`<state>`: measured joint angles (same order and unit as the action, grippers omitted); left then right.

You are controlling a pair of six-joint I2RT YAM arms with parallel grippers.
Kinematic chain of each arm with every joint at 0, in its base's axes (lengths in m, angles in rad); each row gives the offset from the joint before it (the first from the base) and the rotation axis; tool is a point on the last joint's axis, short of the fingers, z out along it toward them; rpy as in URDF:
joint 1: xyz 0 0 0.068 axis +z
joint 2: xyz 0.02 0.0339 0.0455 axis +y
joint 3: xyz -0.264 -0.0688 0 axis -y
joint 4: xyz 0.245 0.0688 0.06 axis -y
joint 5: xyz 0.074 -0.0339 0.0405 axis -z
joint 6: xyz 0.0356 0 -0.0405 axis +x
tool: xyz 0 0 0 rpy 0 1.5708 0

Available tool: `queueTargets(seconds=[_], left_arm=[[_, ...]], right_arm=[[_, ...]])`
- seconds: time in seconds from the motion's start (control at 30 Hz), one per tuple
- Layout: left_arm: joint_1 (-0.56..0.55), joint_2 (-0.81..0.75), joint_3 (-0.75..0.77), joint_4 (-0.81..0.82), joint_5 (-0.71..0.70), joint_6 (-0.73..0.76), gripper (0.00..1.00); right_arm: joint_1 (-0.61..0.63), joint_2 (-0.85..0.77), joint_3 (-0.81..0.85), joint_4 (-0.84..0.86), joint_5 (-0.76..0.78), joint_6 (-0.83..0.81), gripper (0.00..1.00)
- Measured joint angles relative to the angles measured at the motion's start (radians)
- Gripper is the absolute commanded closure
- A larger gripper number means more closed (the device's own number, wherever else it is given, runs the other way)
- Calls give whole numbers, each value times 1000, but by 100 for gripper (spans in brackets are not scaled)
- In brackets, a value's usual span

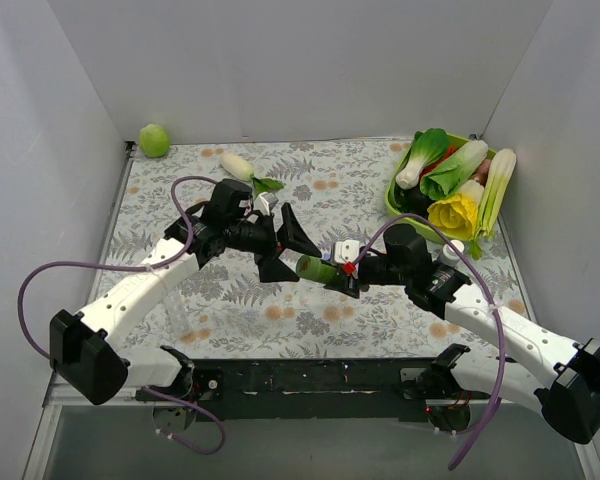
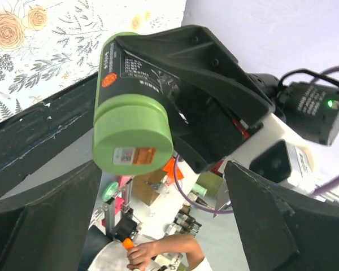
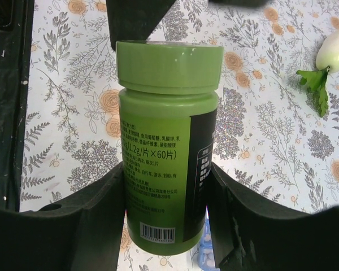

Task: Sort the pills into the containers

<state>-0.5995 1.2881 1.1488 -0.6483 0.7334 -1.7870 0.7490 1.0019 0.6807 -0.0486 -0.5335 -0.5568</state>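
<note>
My right gripper [image 3: 166, 192] is shut on the body of a green pill bottle [image 3: 166, 152], lid on, and holds it above the flowered cloth. In the top view the bottle [image 1: 316, 268] lies sideways at table centre, its cap toward my left gripper [image 1: 290, 250]. My left gripper [image 2: 164, 226] is open, its fingers spread on either side of the green cap [image 2: 133, 132] without touching it. A small piece of the translucent blue containers [image 3: 205, 251], holding white pills, shows under the bottle in the right wrist view; they are mostly hidden in the top view.
A green basket [image 1: 396, 198] of bok choy and other vegetables stands at the back right. A white radish [image 1: 237, 165] with a leaf lies behind the left arm, and a green round fruit [image 1: 154, 140] sits in the back left corner. White walls enclose the table.
</note>
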Motion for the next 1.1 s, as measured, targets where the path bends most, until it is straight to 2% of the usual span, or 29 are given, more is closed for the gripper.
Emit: queueTargets(seconds=[0.13,0.23,0.37,0.47,0.57,0.63,0.8,1.0,1.1], left_arm=[[39,-52,-9,-2,63,102,4],[57,-101,-7,-38,84,263,2],[56,-176,-19,-92,67,561,2],[55,-319,-114,-15,34,767,2],[53,-507,-255,153,14,954,2],[50,-552,-277,211,21,1050,2],[11,-409,-248,328,27,1235,2],[-77,-284,-248,328,5,1340,2],[-119,-272,-248,332,-17,1365,14]], right_arm=[[0,-8,0,-5,0,0,99],[0,-8,0,-10,-1,0,99],[0,-10,0,-11,-14,-2,99],[0,-14,0,-12,-38,-5,99],[0,-14,0,-13,-59,-6,99],[0,-14,0,-13,-67,-6,99],[0,-14,0,-13,-72,-8,99],[0,-11,0,-13,-72,-8,99],[0,-8,0,-13,-72,-9,99]])
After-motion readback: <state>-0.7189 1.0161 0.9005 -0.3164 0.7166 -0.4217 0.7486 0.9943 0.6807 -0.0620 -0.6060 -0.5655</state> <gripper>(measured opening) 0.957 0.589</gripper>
